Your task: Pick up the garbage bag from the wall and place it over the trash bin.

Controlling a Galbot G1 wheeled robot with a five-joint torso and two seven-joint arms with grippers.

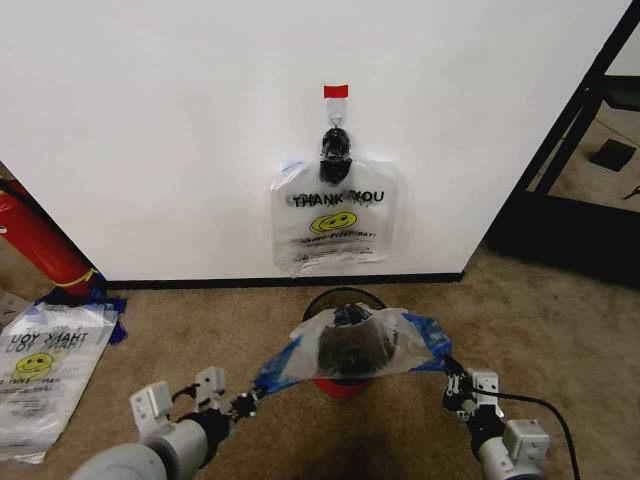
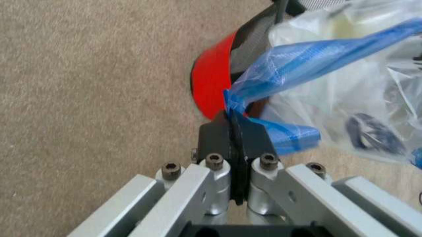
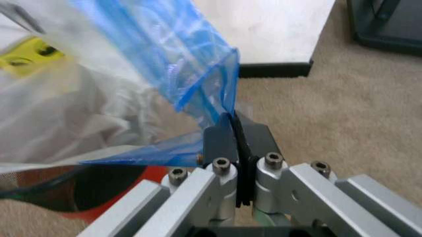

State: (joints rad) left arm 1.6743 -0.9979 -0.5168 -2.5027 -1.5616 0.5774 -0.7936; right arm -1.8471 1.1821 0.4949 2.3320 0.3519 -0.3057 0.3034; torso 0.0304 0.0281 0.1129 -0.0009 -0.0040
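A: What are you standing on, and what's around you?

B: You're on tan carpet [image 1: 560, 330] facing the wall [image 1: 150, 120], plain white with a black baseboard. A red tape strip [image 1: 336, 91] sits high on it with a black clip [image 1: 336, 146] just below, and a spare bag [image 1: 336, 220] with the "THANK YOU" print hangs from that clip. A red cylinder [image 1: 40, 240] leans near the wall, well out beyond your left fingers, and more printed bags [image 1: 45, 370] lie flat on the carpet on that same side.

A: And the garbage bag?

B: The garbage bag [image 1: 365, 345] is stretched between your two sets of fingers, directly over the trash bin [image 1: 343, 300], whose black rim and red base show behind and under it. The plastic is thin and see-through, crumpled in the middle, with bluish edges pulled taut toward each side.

A: How are the fingers?

B: The left gripper [image 2: 232, 118] is clamped on one blue edge of the bag, pads pressed together, with the bin's red base just ahead of them. The right gripper [image 3: 234, 123] is likewise pinched tight on the opposite blue edge.
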